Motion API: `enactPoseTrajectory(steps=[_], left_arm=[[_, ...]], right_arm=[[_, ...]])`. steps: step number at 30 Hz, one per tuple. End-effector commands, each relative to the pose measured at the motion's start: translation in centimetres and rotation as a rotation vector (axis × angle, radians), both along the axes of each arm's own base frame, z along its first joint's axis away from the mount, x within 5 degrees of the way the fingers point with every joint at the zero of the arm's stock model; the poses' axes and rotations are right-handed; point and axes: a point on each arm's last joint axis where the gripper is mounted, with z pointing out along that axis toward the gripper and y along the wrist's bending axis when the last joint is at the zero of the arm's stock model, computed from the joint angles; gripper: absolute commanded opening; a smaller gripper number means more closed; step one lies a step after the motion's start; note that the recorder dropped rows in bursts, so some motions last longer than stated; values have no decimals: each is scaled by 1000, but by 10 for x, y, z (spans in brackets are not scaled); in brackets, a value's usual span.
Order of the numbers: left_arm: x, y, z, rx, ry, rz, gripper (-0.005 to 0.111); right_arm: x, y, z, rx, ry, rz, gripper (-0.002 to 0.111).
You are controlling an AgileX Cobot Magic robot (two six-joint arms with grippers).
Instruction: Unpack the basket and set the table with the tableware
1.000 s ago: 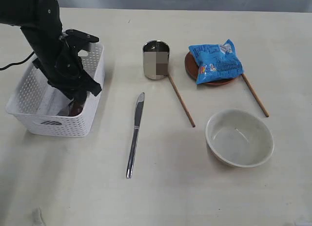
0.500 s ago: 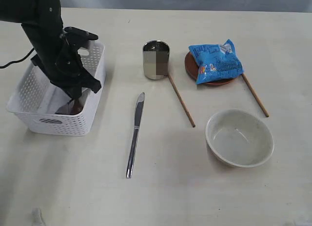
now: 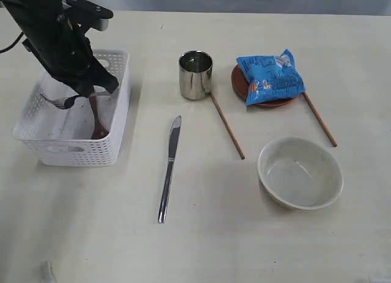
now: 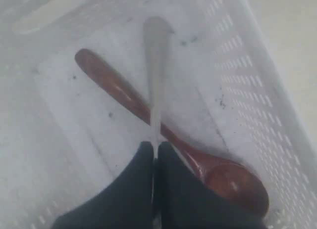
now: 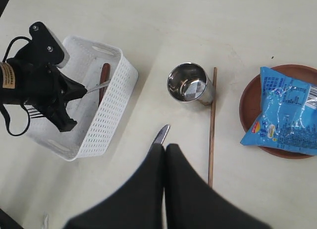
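Observation:
The white basket (image 3: 119, 115) stands at the table's left. Above it, my left gripper (image 3: 90, 91) is shut on a steel fork (image 3: 58, 102), whose handle (image 4: 154, 56) sticks out past the gripper (image 4: 156, 148). A dark brown wooden spoon (image 3: 98, 121) lies inside the basket (image 4: 262, 115), under the fork. My right gripper (image 5: 165, 148) is shut and holds nothing, high over the table near the knife tip (image 5: 161, 134); it is outside the exterior view.
On the table (image 3: 201, 246) stand a steel cup (image 3: 195, 75), a brown plate (image 3: 239, 82) with a blue snack bag (image 3: 269, 78) on it, two chopsticks (image 3: 227, 125) (image 3: 319, 119), a knife (image 3: 169, 170) and an off-white bowl (image 3: 299, 173).
My left gripper closed on the fork down in the basket and rose with it, moving up and back. The basket shifted slightly. The right gripper stayed shut.

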Motion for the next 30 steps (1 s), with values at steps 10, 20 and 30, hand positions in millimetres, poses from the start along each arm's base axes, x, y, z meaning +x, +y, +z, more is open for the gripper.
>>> enactPoseTrajectory(steps=[10,20,30], left_arm=[[2,3,51,25,-72,17,0],[-11,3,92,-78,-175,52,0],[-29,-1,125,-241,-236,69,0]], right_arm=[[-1,-2,1,-2,-7,1,0],[-1,-2,1,-2,-7,1,0],[-1,-2,1,-2,-7,1,0]])
